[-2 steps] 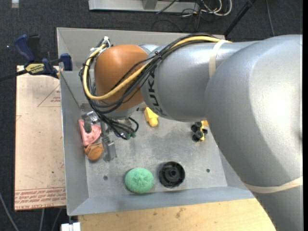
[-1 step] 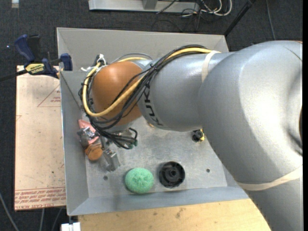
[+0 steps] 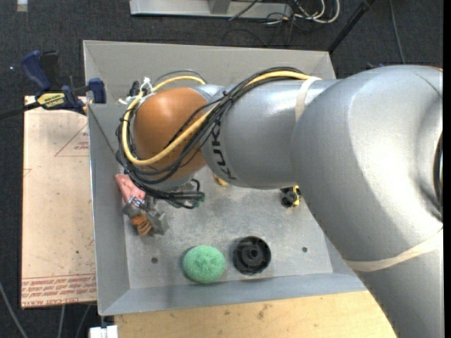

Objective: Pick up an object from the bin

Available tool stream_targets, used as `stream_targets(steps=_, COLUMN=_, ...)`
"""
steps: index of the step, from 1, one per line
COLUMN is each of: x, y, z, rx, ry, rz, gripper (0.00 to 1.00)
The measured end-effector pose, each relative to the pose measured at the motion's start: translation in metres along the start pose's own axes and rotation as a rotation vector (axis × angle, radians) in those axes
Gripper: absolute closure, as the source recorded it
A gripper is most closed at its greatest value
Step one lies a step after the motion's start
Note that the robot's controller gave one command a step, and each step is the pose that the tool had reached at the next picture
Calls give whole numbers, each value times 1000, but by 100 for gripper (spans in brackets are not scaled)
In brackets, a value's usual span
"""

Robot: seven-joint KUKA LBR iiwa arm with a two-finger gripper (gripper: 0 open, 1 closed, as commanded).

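Low against the left wall of the bin (image 3: 106, 224), the gripper (image 3: 146, 215) hangs under the orange wrist cover (image 3: 169, 139), directly over a small orange-and-grey thing (image 3: 144, 225). A pink thing (image 3: 126, 185) lies just beside it, toward the wall. Whether the gripper is spread or pressed together cannot be told. A green ball (image 3: 204, 264) and a black round part (image 3: 251, 254) lie well apart from it.

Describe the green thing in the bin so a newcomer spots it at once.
Start at the lower wall of the grey bin. Just inside it, left of centre, sits a green ball. Its black round neighbour is ribbed; the ball alone is green and fuzzy.
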State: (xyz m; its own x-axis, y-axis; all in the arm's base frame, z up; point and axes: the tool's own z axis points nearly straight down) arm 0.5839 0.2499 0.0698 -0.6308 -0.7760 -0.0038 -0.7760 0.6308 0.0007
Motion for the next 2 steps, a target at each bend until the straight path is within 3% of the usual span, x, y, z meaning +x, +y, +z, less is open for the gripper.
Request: stream_targets(steps=2, x=0, y=0, z=0, rx=0, ry=0, rz=1, gripper=100)
